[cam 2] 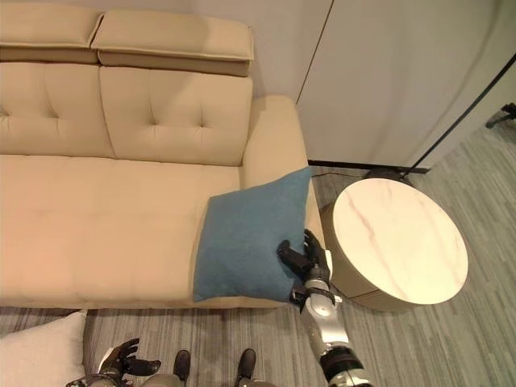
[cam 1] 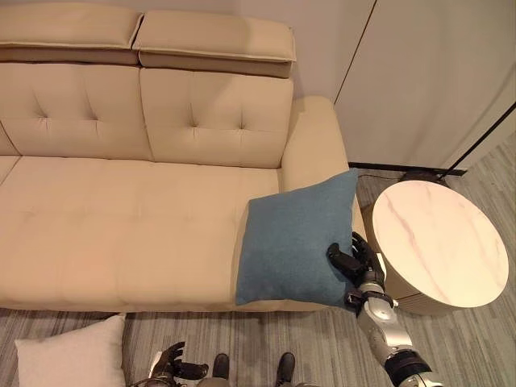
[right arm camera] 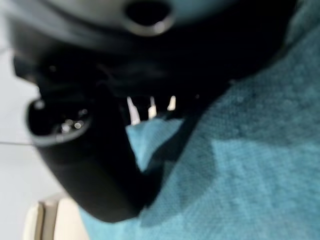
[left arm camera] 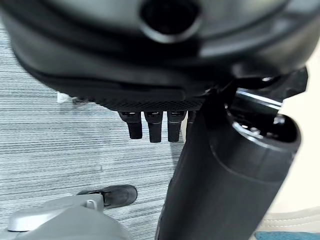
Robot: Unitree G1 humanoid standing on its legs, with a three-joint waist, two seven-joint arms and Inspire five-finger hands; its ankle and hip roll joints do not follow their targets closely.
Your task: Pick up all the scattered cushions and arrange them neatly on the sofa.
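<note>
Right hand (cam 1: 355,262) is seen open at the lower right corner of the blue cushion (cam 1: 294,242), thumb on the face, fingers spread round the edge. Cushion is set at the seat's right end, tilted against the armrest of the beige sofa (cam 1: 121,218), its front edge overhanging slightly. Step judged: grasping of this cushion, just starting. A firm grip and a lift are called for next. Left hand (cam 1: 171,360) hangs low with fingers loosely spread, holding nothing. White cushion (cam 1: 68,355) lies on the carpet nearby, yet to be collected. Round marble-topped table (cam 1: 439,242) stands just beside the armrest.
</note>
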